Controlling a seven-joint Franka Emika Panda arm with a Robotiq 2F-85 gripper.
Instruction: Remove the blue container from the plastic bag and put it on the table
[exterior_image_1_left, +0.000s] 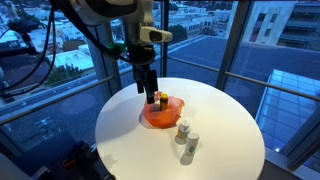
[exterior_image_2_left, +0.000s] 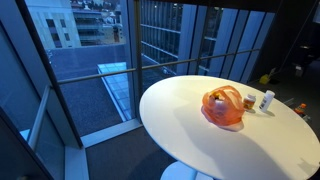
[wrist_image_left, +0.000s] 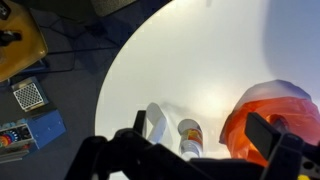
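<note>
The robot's hand (exterior_image_1_left: 148, 88) hangs high, off to the side of the orange plastic bag (exterior_image_1_left: 162, 114) on the round white surface (exterior_image_1_left: 120, 135), fingers spread wide and empty. A dark container (exterior_image_1_left: 160, 98), its colour unclear, pokes from the bag; two white bottles (exterior_image_1_left: 183, 130) stand near.

table (exterior_image_1_left: 230, 140): round, white, near the glass | windows (exterior_image_1_left: 205, 40): floor-to-ceiling, dark frames | outside: buildings (exterior_image_2_left: 55, 20) | light: bluish | floor (wrist_image_left: 70, 50): dark
</note>
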